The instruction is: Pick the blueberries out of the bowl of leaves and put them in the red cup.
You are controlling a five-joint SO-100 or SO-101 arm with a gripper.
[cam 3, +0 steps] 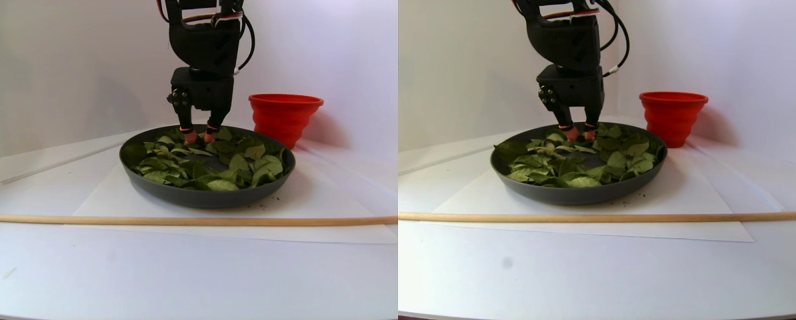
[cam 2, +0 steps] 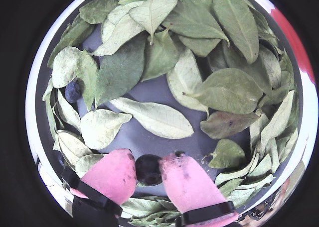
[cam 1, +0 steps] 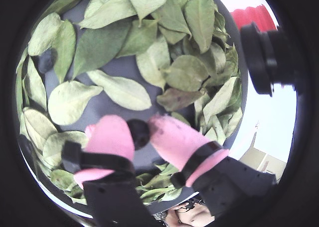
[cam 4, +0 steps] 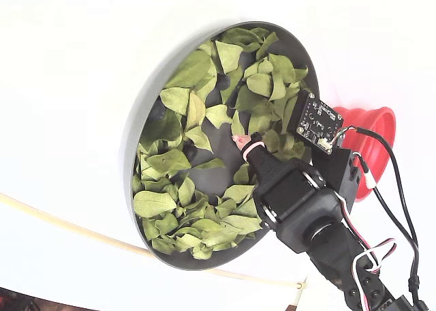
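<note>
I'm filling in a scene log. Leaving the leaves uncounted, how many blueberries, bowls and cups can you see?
Blueberries in plain sight: at least 3 (one between the pink fingers, one at the left of that wrist view, the rest among the leaves in the top view; leaves may hide more)
Bowl: 1
Red cup: 1
Total: at least 5

No readable text, label, brand or number anywhere; tiny markings on circuit board [cam 4: 315,125] beside red cup [cam 4: 370,142] too small to read.
</note>
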